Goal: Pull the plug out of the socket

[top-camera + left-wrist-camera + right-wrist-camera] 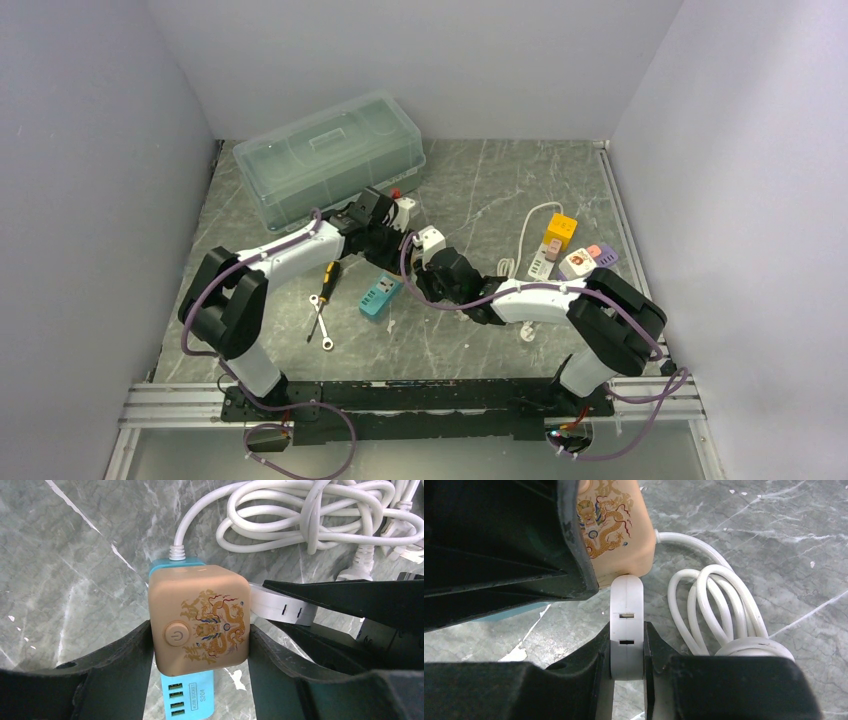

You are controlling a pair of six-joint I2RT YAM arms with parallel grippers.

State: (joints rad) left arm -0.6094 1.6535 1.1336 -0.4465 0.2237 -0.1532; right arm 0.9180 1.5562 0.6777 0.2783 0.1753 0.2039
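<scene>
Tan socket cube (200,622): left gripper (200,632) clasping | plug (626,625): right gripper (626,636) pinching | plastic box (330,160): lidded

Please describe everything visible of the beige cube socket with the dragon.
The beige cube socket looks like smooth plastic, round-cornered, with a power button and a dragon print. A blue part with USB ports shows behind it. The left gripper clamps two sides; the white plug, held by the right gripper, sits in another.
</scene>
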